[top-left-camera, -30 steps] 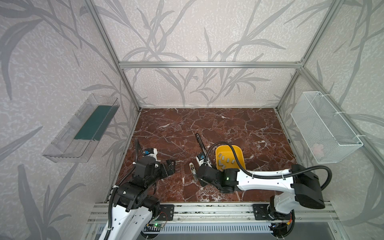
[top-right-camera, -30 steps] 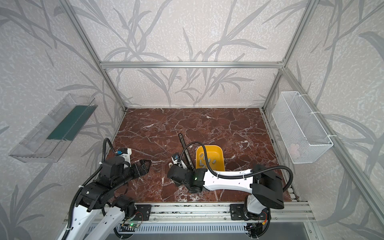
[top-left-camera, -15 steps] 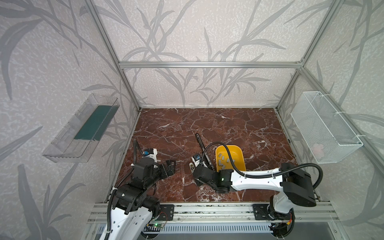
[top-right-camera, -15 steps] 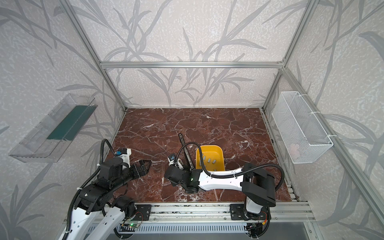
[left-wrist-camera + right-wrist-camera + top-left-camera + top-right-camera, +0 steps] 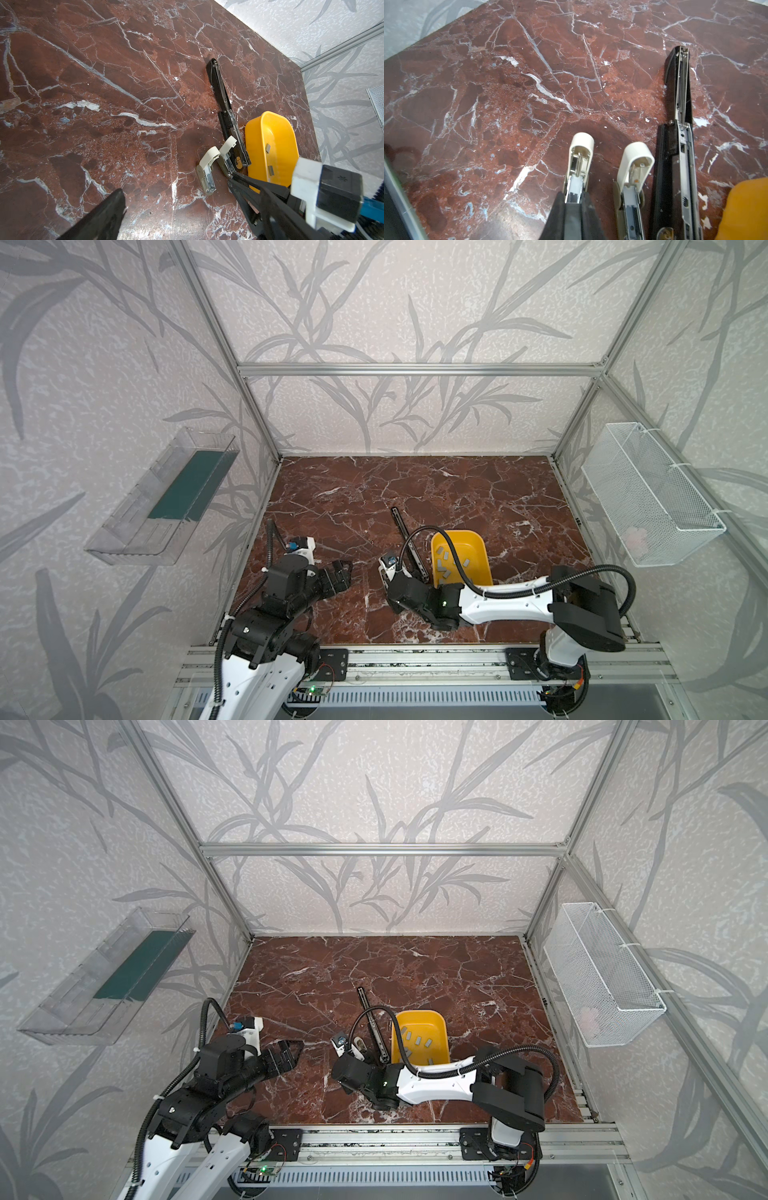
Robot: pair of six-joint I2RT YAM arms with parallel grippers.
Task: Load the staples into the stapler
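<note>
My right gripper [image 5: 574, 196] is shut on a grey strip of staples [image 5: 574, 209], right over the open tray of a cream mini stapler [image 5: 580, 158]. In the left wrist view the right gripper [image 5: 230, 178] comes in low beside both cream staplers [image 5: 207, 166]. A second cream stapler [image 5: 635, 164] lies next to the first. A long black stapler [image 5: 409, 543], opened flat, lies against the yellow bin [image 5: 478, 547]. Several loose staples [image 5: 446, 568] lie in that bin. My left gripper [image 5: 343, 568] hangs open and empty to the left, clear of everything.
A clear plastic tray [image 5: 183, 497] holding a green sheet hangs on the left wall. A white wire basket [image 5: 648, 497] hangs on the right wall. An aluminium rail [image 5: 415, 659] runs along the table's front edge.
My right arm has slid a little to the left, toward the cream staplers, staying shut. The left arm has not moved.
</note>
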